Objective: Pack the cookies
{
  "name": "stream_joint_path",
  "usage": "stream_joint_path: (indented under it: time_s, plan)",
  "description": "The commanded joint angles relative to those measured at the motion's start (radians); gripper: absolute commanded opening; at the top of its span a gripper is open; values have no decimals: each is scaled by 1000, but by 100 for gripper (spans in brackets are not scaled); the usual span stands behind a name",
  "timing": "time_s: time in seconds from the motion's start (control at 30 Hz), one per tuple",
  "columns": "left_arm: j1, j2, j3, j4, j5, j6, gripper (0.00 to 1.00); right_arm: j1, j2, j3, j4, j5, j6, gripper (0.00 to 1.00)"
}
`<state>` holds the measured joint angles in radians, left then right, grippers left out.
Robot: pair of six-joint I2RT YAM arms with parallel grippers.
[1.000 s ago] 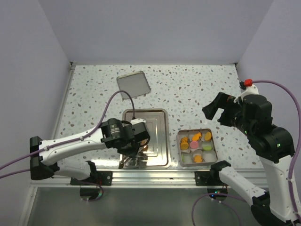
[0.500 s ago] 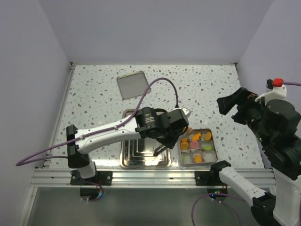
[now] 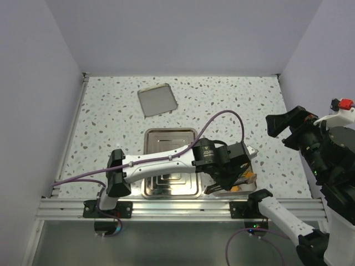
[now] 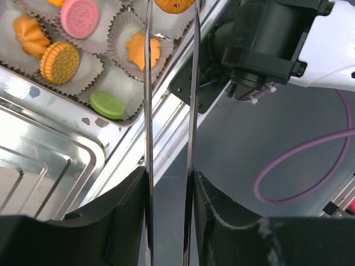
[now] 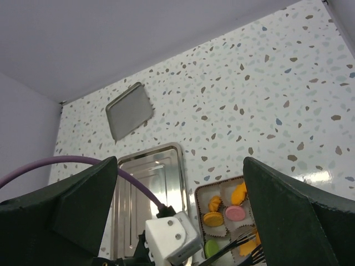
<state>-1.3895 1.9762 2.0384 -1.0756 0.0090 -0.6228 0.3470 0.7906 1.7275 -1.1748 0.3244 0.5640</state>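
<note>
Where left claw [image 4: 171,3] grips, cookie [image 4: 175,6] cropped (tin [image 4: 133,112] likewise)

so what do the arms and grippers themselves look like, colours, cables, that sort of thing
Both arms have white link shells and black joint housings. A lilac cable loops along the left arm. The right arm carries a small red tag on top. The left gripper has two long, thin, tong-like blades on black mounts. The right gripper has broad, black, wedge-shaped fingers.
</note>
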Motion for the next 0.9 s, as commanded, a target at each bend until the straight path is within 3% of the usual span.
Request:
stream_joint_path:
  time_s: [0.0,0.87]
  plan:
    - [-12,0,14,69,39,20,37,6,-1,-12,0,10,-7,99]
    - [-25,9,-84,92,-29,-6,45,15,-8,-85,7,-25,-7,99]
